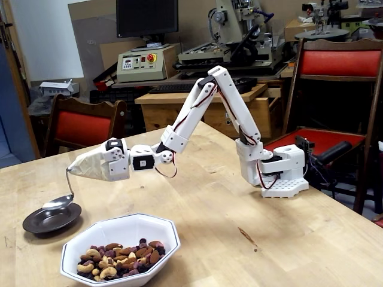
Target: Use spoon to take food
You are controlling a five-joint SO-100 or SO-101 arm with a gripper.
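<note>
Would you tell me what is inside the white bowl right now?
The white bowl holds the food, a mix of pale nuts, brown nuts and dark fruit pieces piled at its near side. What lies beneath the top layer is covered.
</note>
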